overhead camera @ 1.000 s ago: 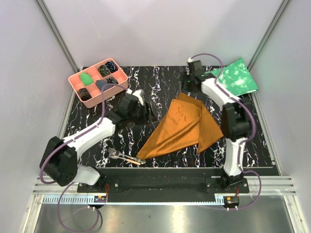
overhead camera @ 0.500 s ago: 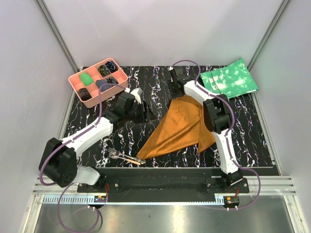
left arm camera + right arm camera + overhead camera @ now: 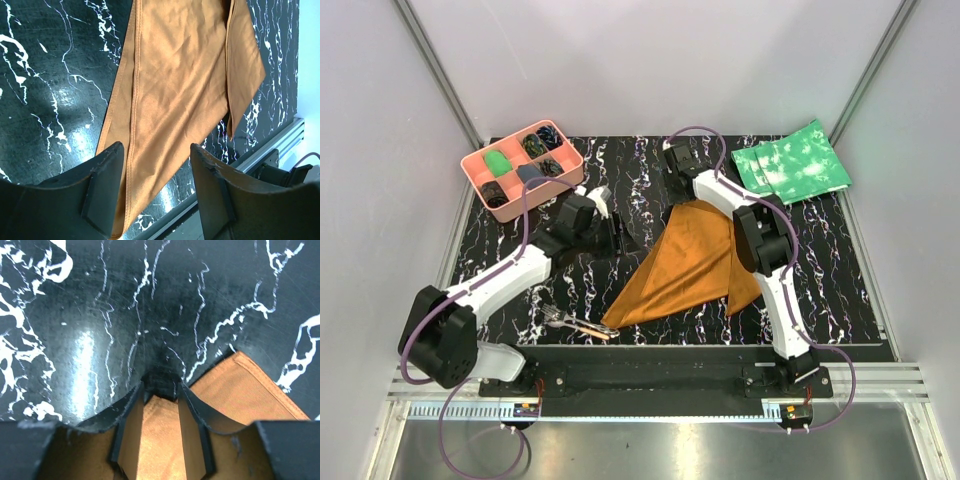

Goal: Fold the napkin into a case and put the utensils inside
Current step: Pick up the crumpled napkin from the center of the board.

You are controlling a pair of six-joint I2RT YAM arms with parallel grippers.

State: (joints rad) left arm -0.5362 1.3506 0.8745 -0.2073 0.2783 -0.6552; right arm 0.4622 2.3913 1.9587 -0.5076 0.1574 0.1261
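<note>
The rust-brown napkin (image 3: 685,262) lies in the middle of the table, folded into a long triangle with a second flap on its right; no case is in view. My right gripper (image 3: 688,192) is down at the napkin's far corner. In the right wrist view its jaws (image 3: 160,390) stand narrow but apart, with the tip of the napkin (image 3: 250,385) lying between them. My left gripper (image 3: 620,235) hovers open just left of the cloth, empty, with the napkin (image 3: 185,75) below its fingers (image 3: 102,195). The utensils (image 3: 575,324), a fork and a slim piece with an orange-tan end, lie by the napkin's near tip.
A pink compartment tray (image 3: 545,190) with small items stands at the back left. Green mottled cloths (image 3: 790,165) lie at the back right. A metal rail (image 3: 280,137) runs along the table's near edge, and pale enclosure walls surround the black marbled table (image 3: 520,310).
My right gripper swung left from the green cloths to the napkin's far corner, and its jaws narrowed. My left gripper shifted slightly to the left and back.
</note>
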